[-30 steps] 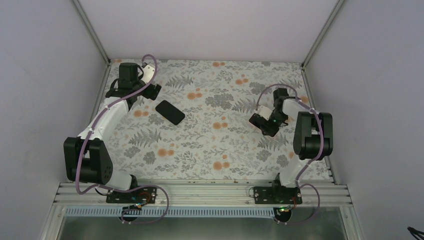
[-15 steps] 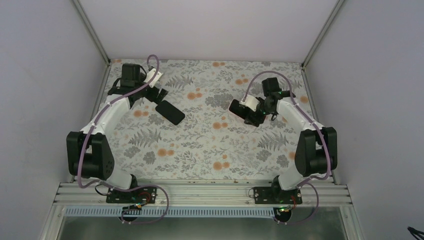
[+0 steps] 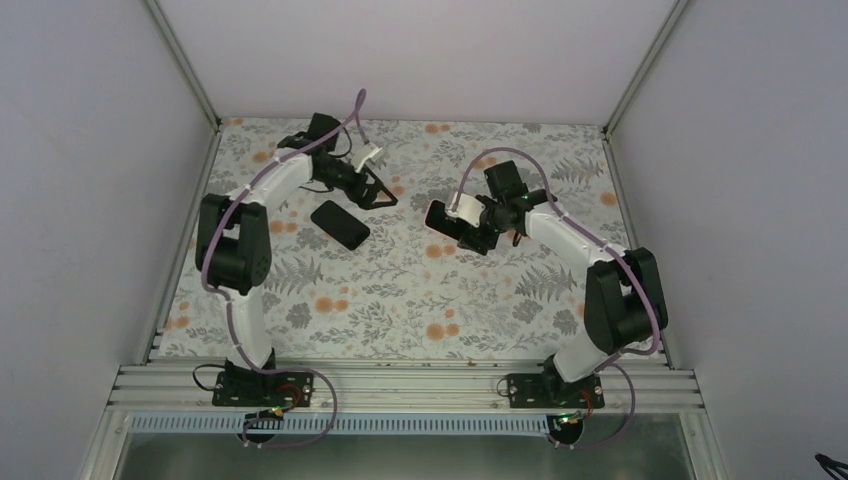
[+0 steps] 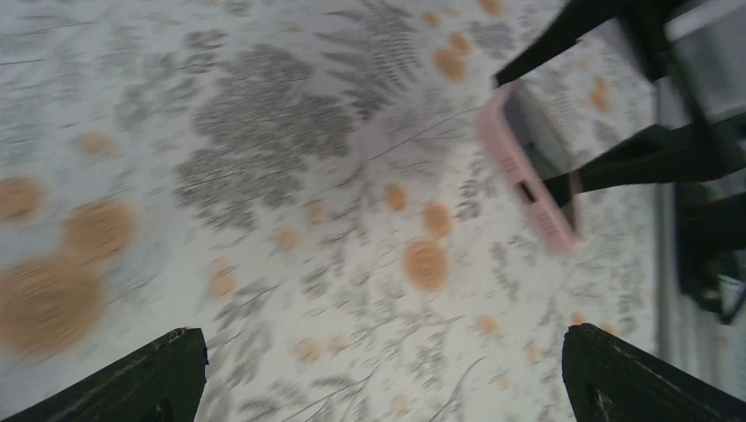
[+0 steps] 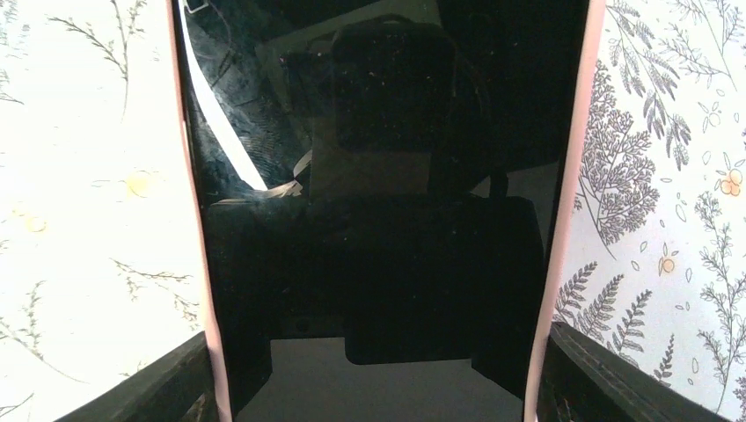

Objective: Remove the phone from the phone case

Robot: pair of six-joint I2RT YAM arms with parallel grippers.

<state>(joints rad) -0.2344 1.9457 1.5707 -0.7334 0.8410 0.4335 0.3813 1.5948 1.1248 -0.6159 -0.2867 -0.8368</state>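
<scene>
Over the far middle of the bench (image 3: 420, 300): right tool (image 3: 447, 218) clenched on the pink phone case (image 4: 537, 207), held off the surface. Phone (image 5: 378, 176) seated inside, pink rim down both long sides. Extraction not begun.

Left tool (image 3: 375, 190) released, jaws wide, near the case, not touching.

Dark flat slab (image 3: 340, 225), unidentified, lies left of the middle. Near half open; far edge close.

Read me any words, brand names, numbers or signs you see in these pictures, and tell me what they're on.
There is no readable text in any view.
The screen of the phone is dark and shows only reflections.
The pink case looks unmarked, though the left wrist view is blurred.
The table cover has only a floral pattern.
</scene>
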